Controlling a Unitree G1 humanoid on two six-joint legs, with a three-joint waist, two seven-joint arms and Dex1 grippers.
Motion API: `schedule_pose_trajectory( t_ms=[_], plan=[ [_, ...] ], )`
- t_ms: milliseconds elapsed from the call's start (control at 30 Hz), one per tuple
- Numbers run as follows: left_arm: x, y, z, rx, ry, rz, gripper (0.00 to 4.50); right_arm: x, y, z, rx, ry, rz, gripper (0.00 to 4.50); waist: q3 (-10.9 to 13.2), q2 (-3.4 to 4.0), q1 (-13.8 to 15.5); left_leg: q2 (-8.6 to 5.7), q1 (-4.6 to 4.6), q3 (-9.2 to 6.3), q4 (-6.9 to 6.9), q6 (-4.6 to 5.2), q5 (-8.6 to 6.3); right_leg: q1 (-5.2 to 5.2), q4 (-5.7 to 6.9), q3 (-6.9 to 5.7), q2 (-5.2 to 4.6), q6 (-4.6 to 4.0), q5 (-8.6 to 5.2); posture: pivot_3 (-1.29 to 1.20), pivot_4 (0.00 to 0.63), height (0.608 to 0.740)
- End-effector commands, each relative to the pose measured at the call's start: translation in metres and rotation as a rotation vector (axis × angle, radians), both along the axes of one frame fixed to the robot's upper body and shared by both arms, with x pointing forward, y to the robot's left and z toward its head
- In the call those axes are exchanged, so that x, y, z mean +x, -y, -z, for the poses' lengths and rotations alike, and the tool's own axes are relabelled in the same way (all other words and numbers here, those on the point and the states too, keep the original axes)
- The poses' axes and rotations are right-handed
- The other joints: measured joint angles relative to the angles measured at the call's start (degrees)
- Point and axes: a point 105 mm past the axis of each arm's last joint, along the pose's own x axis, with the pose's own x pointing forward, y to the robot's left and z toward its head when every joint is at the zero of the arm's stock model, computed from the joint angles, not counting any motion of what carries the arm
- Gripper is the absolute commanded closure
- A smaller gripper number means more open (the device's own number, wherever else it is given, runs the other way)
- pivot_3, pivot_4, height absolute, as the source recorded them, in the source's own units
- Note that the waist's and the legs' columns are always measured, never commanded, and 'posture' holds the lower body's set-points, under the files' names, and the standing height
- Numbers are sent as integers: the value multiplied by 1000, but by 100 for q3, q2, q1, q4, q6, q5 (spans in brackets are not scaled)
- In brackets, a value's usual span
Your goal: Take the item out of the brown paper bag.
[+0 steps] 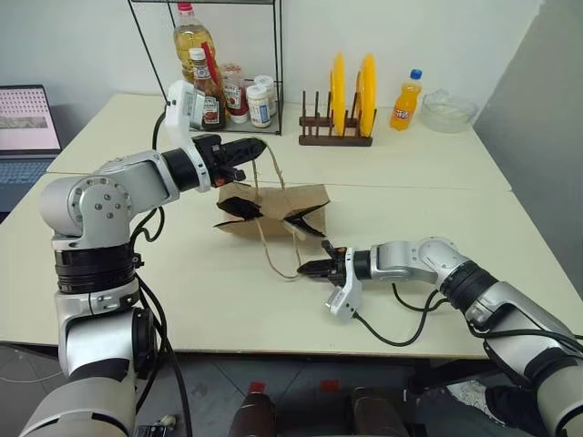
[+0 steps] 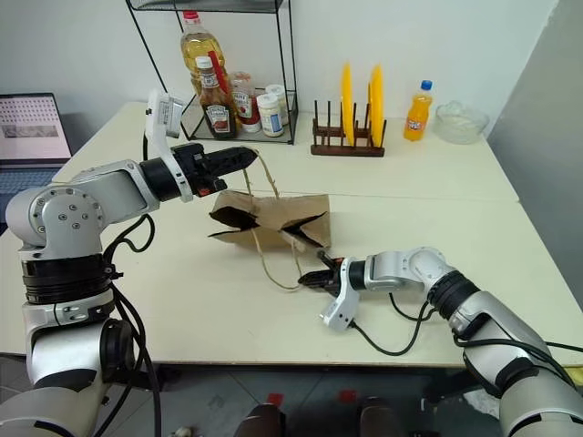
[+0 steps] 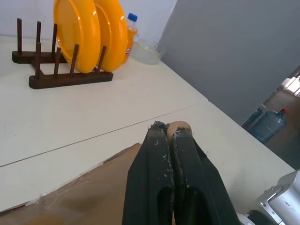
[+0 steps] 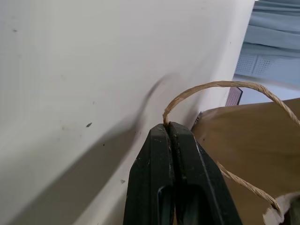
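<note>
The right gripper's [image 4: 169, 125] two black fingers are pressed together on a loop of tan string, one of the bag's two handles [image 4: 220, 86]. The left gripper's [image 3: 169, 129] two fingers are likewise clenched, pinching the other string handle [image 1: 273, 168], with a bit of tan showing at their tips.

Between the two grippers stands one brown paper bag [image 1: 291, 205], creased and upright on the table [image 1: 182, 291], its mouth facing up and pinched together in the middle, with a dark opening at each end. The left gripper hangs just above the bag's far left corner; the right gripper sits near the table surface, just on the near side of the bag. I cannot tell where the item is; nothing like it shows outside the bag, and the dark openings do not reveal it.

Beyond the bag stands one wooden plate rack [image 1: 335, 137] holding two yellow plates [image 1: 339, 91]. To the right of the bag's far side are one orange soda bottle [image 1: 406, 100] and one clear bowl [image 1: 448, 111]. Left of the rack, behind the bag, a wire shelf [image 1: 209, 55] holds several bottles and jars. Far to the left of the bag is one laptop [image 1: 25, 127].
</note>
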Motion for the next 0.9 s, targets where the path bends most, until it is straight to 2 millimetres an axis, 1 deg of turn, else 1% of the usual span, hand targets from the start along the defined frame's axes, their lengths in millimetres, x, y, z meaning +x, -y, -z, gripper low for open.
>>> schedule_pose_trajectory(
  t_ms=[33, 100, 333, 433, 467, 567, 733, 833, 900],
  plan=[
    [-6, -3, -41, -92, 117, -1, 4500, -43, 79, 104, -474, -251, 57, 4482, -5, -1, 33, -4, 0, -6, 0, 1, -1, 6, -4, 2, 0, 6, -5, 0, 150, 740],
    [-7, -3, -44, -118, 110, 3, 4500, -43, 83, 105, -503, -252, 65, 4482, -6, -4, 52, -12, -1, -16, 0, 1, -2, 11, -8, 5, 0, 29, -22, 0, 150, 740],
    [-4, -7, -60, -236, 93, -23, 4500, -47, 92, 110, -557, -259, 59, 4482, -20, -22, 84, -22, -2, -30, 0, -1, -1, 32, -13, 8, -1, 40, -30, 0, 150, 740],
    [-2, -10, -66, -266, 86, -41, 4500, -50, 93, 111, -560, -265, 58, 4482, -54, 8, 87, -26, 0, -32, 0, -6, 0, 41, -20, 8, -5, 47, -38, 0, 150, 740],
    [-1, -11, -66, -262, 89, -47, 4500, -50, 93, 112, -560, -267, 58, 4482, -64, 29, 89, -29, 5, -33, 0, -7, 0, 48, -29, 9, -6, 49, -39, 0, 150, 740],
    [0, -11, -64, -249, 86, -52, 4500, -51, 94, 113, -560, -269, 61, 4482, -72, 46, 91, -41, 47, -43, -11, 11, -10, 90, -70, 14, -7, 60, -46, 0, 150, 740],
    [-4, -5, -52, -201, 69, -21, 4500, -47, 93, 112, -509, -295, 116, 4482, -93, 50, 91, -47, 47, -48, -13, 11, -10, 95, -81, 19, -7, 62, -46, 0, 150, 740],
    [-10, -2, -44, -165, 63, 10, 4500, -45, 87, 102, -417, -355, 169, 4482, -95, 46, 97, -48, 46, -52, -15, 11, -10, 96, -82, 18, -7, 63, -48, 0, 150, 740],
    [-13, 0, -40, -150, 58, 28, 4500, -47, 83, 92, -346, -403, 196, 4060, -89, 50, 108, -49, 41, -53, -16, 11, -10, 96, -88, 18, -7, 63, -48, 0, 150, 740]
  ],
)
